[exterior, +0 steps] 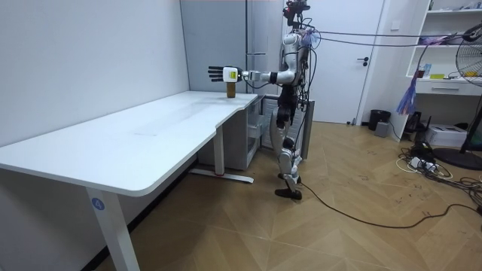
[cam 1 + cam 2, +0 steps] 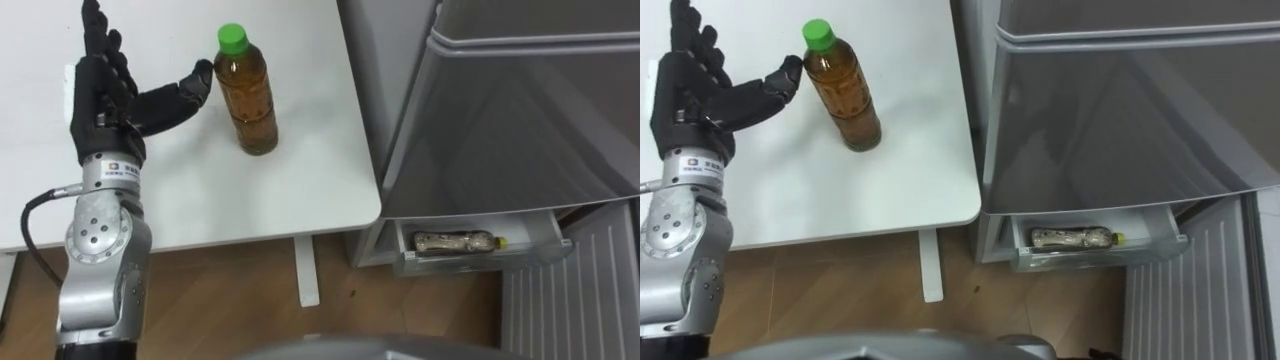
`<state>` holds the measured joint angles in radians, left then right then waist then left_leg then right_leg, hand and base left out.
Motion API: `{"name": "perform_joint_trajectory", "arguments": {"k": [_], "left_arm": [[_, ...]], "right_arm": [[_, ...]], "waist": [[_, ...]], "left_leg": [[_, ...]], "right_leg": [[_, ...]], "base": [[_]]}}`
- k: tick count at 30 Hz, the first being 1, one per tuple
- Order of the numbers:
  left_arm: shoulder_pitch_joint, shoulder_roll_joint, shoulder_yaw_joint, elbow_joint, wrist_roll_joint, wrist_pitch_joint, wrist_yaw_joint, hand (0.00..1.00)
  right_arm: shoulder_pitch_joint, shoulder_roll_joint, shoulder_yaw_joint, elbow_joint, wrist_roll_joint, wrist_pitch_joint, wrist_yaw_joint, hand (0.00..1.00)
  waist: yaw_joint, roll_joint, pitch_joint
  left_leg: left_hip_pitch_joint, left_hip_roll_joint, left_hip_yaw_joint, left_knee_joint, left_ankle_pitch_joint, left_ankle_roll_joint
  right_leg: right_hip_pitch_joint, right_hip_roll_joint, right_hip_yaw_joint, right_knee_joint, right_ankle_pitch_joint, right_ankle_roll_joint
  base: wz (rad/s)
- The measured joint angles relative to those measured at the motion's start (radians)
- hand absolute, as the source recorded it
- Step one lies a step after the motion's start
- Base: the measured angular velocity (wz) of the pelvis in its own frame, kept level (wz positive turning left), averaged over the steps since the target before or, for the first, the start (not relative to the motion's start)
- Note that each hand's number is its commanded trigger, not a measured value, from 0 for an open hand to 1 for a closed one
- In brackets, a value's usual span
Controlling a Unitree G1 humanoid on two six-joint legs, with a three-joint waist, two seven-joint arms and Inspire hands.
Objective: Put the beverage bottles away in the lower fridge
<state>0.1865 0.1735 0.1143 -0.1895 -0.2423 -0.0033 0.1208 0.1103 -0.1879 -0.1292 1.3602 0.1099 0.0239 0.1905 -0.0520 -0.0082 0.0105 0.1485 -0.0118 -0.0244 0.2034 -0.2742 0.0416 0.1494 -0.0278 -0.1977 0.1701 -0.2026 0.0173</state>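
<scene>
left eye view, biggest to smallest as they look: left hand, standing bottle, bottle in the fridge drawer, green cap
1. left hand
2. standing bottle
3. bottle in the fridge drawer, farther from the camera, so its true size against the standing one is unsure
4. green cap

Left hand [image 2: 105,95] outstretched, fingers straight and spread, thumb extended.

Nothing legible. Below the fingers [image 2: 97,35], on the wrist of the left hand [image 2: 105,95]: a small white label [image 2: 121,170], print too small to make out. Just past the thumb tip, on the bottle [image 2: 250,100]: no wording readable. Far from the fingers, on the near leg of the table [image 1: 151,143]: a round blue sticker [image 1: 96,202], mark unreadable.
</scene>
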Motion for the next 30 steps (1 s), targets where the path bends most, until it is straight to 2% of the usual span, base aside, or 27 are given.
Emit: {"name": "perform_joint_trajectory", "arguments": {"k": [8, 13, 21, 27, 30], "left_arm": [[0.0, -0.005, 0.0, 0.0, -0.003, 0.004, -0.022, 0.0], [0.0, -0.006, 0.002, 0.0, -0.028, 0.012, -0.022, 0.0], [0.0, -0.006, 0.05, 0.0, -0.066, 0.022, -0.016, 0.0], [0.0, -0.007, 0.102, 0.002, -0.237, 0.022, 0.002, 0.0], [0.001, -0.007, 0.141, 0.03, -0.307, 0.022, 0.021, 0.0]], "right_arm": [[0.0, -0.002, 0.027, -0.011, 0.003, 0.0, -0.007, 0.0], [0.016, -0.001, 0.027, -0.042, 0.003, 0.001, -0.007, 0.0], [0.028, -0.001, 0.006, -0.045, 0.001, 0.0, -0.003, 0.0], [0.038, 0.0, 0.006, -0.042, -0.043, 0.004, -0.005, 0.0], [0.046, 0.0, -0.013, -0.046, -0.048, 0.024, -0.005, 0.0]], "waist": [[0.003, 0.003, -0.0066], [0.003, 0.006, -0.0074], [0.002, 0.007, -0.0078], [0.003, -0.001, -0.0058], [0.01, 0.0, -0.0031]], "left_leg": [[-0.003, 0.004, 0.009, 0.0, 0.0, 0.0], [-0.003, 0.005, 0.01, 0.0, 0.001, 0.0], [-0.001, 0.006, 0.015, 0.002, 0.001, -0.001], [0.004, 0.006, 0.019, 0.001, 0.001, -0.001], [0.017, 0.006, 0.022, -0.003, 0.001, -0.001]], "right_leg": [[-0.003, -0.001, 0.002, -0.001, 0.0, 0.0], [-0.004, 0.0, 0.003, 0.0, 0.0, 0.0], [-0.005, 0.0, 0.008, 0.003, 0.001, -0.001], [-0.002, 0.0, 0.009, 0.005, 0.001, 0.0], [0.009, 0.002, 0.016, 0.004, 0.0, 0.0]], "base": [[0.0], [0.0], [-0.01], [0.0], [-0.02]]}}
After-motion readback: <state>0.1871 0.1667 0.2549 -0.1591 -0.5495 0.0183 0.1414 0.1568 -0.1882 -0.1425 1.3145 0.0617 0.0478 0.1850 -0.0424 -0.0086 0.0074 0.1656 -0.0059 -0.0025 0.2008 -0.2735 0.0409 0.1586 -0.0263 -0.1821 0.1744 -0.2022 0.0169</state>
